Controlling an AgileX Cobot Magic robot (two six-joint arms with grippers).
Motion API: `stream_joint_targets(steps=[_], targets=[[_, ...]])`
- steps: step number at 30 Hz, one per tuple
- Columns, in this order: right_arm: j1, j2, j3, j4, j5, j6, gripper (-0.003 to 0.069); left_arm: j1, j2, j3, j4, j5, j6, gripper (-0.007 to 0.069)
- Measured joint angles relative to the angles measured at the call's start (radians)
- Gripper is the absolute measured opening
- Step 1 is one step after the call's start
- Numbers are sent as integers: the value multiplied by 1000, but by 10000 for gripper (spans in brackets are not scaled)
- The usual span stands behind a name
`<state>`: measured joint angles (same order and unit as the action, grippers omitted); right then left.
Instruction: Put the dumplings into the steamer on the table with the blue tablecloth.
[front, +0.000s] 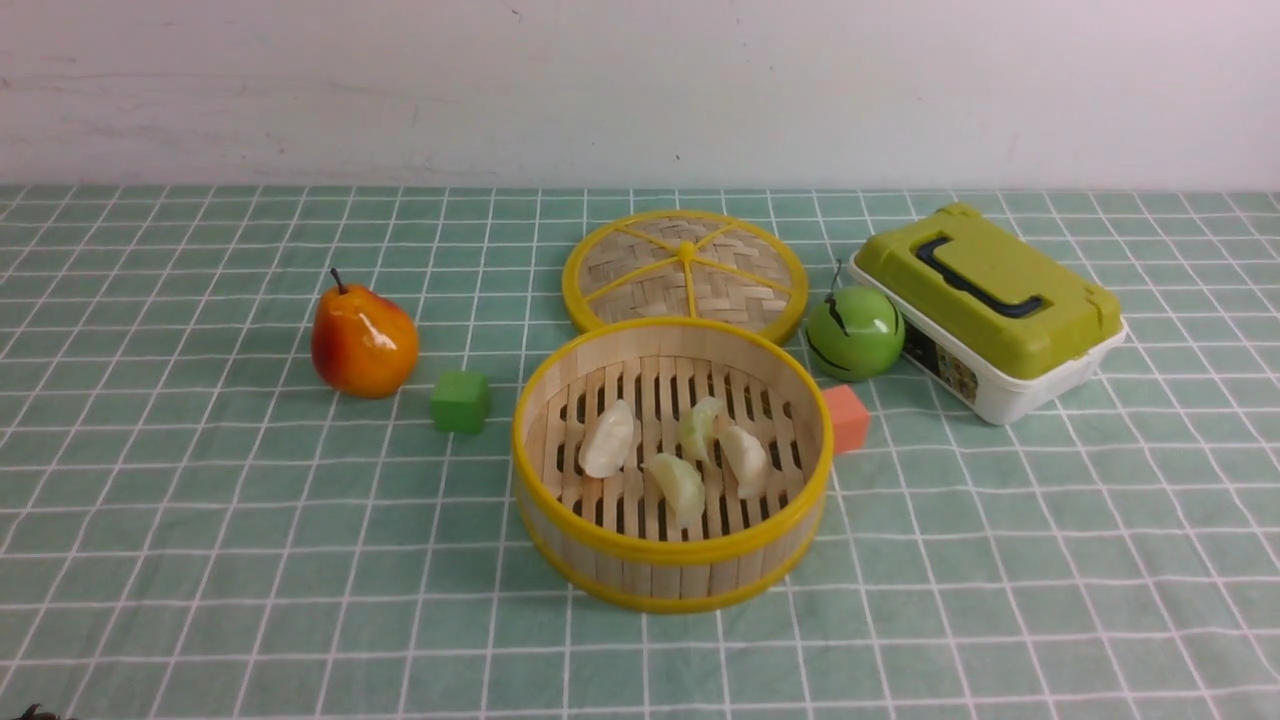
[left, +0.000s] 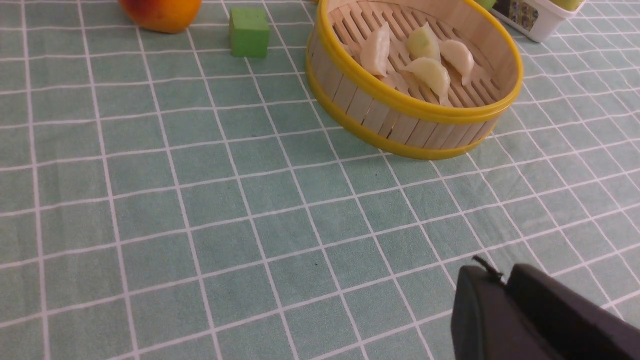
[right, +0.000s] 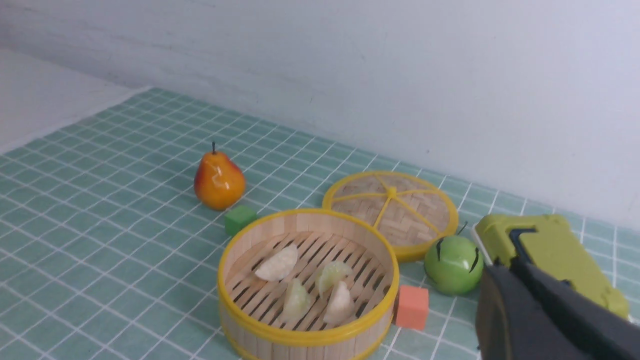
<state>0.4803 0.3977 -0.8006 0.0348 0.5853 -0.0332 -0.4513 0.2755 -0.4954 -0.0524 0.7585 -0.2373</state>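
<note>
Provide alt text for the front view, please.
A round bamboo steamer with yellow rim bands sits mid-table on a teal white-gridded cloth, holding four pale pleated dumplings. Behind it lies a flat woven lid; a red-orange pear and green cube stand left, a green apple, orange cube and green-lidded plastic box right.

In the left wrist view the edge cuts off the pear and lunch box. The steamer half hides the orange cube; the left gripper is cropped, its jaws' gap unreadable.
</note>
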Motion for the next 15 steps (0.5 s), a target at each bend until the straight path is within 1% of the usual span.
stream_joint_targets(steps=[2,4,6,8,12,13,15], targets=[[0,-17,37,-29,-34,0,-11,0,0,0,0,0,0,69],[-13,-30,116,-74,-115,0,-11,0,0,0,-2,0,0,71],[-55,-49,199,-98,-190,0,-11,0,0,0,-2,0,0,74],[-97,-69,262,-97,-237,0,-11,0,0,0,-2,0,0,76],[-307,-178,517,-18,-416,0,-11,0,0,0,-2,0,0,82],[-332,-195,539,-7,-438,0,-11,0,0,0,-2,0,0,83],[-408,-263,657,14,-489,0,-11,0,0,0,-2,0,0,84]])
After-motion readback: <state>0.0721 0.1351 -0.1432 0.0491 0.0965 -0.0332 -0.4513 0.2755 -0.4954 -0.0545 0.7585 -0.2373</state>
